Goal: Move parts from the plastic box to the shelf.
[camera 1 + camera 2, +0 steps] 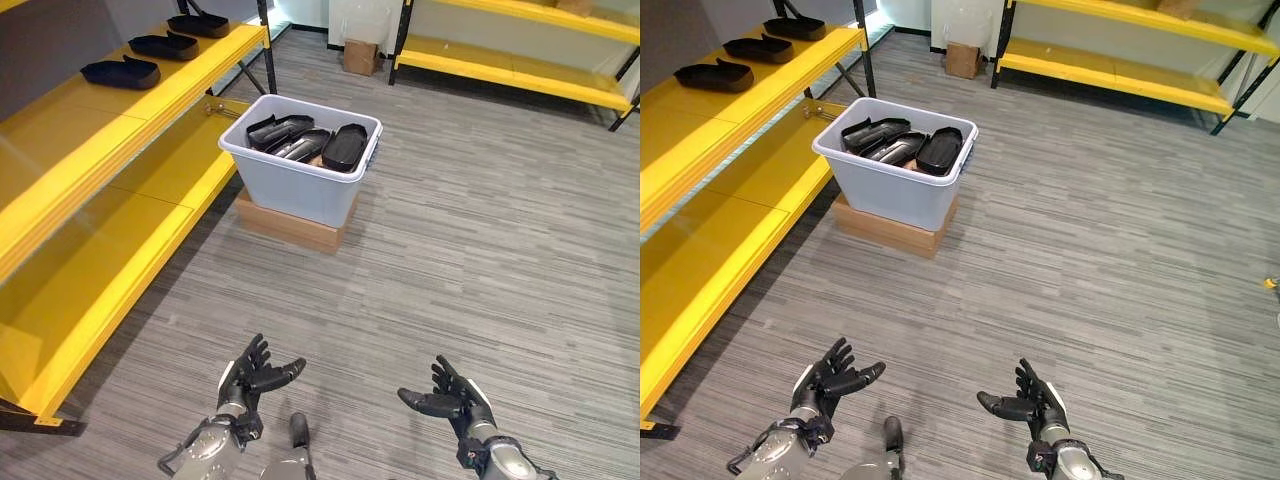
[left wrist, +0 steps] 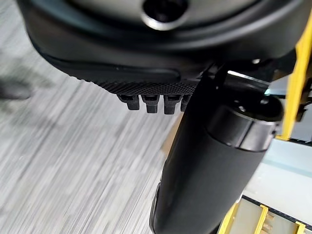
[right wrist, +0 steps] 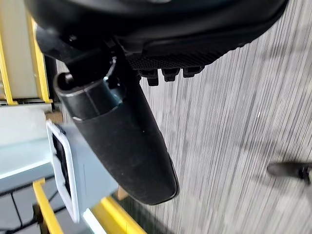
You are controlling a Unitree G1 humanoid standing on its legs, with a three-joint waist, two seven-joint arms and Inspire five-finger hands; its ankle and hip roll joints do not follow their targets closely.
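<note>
Both my left hand (image 1: 252, 372) and right hand (image 1: 448, 396) are open, empty. Box (image 1: 300, 185) sits well ahead; parts (image 1: 345, 146) overlap, so one may snag another when lifted toward shelf (image 1: 120, 125).

One pale grey plastic box (image 1: 300, 180) sits on one flat brown cardboard slab (image 1: 285, 225). Three glossy black moulded parts (image 1: 343, 146) lie in the box. Three black parts (image 1: 121, 72) rest along the yellow shelf's (image 1: 60, 170) middle level. One small cardboard carton (image 1: 360, 56) stands by the far rack (image 1: 520, 65).
</note>
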